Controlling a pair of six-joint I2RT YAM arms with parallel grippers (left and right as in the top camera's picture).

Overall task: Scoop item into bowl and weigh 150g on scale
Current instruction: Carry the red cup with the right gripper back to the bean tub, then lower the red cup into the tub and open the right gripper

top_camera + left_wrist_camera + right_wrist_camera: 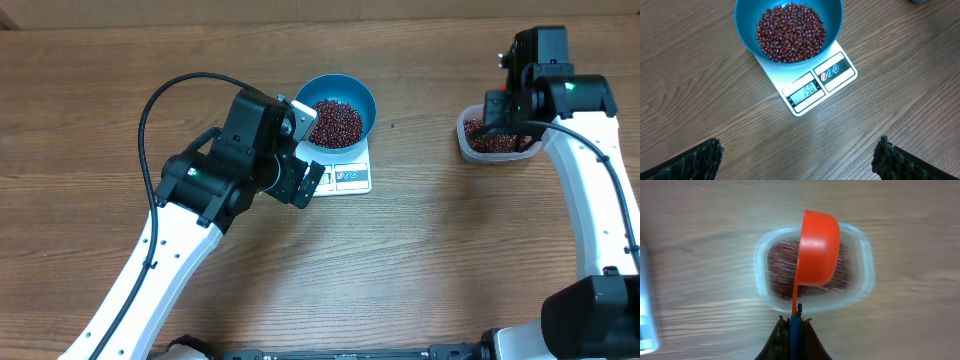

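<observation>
Directly ahead of the released left claw (797, 155), the blue bowl (837, 20) of beans (790, 32) sits on the scale (840, 70). The right claw (794, 322) grasps an orange scoop (817, 250) above a clear tub (860, 280).

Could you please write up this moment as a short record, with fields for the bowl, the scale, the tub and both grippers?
Bowl: round bright blue bowl standing on the flat white kitchen scale, holding small dark red-brown beans
Scale display: reads 150
Left gripper: open, empty, above the wooden table beside the scale
Right gripper: shut on the handle of an orange plastic scoop
Scoop position: over the clear plastic tub, which contains more beans
</observation>
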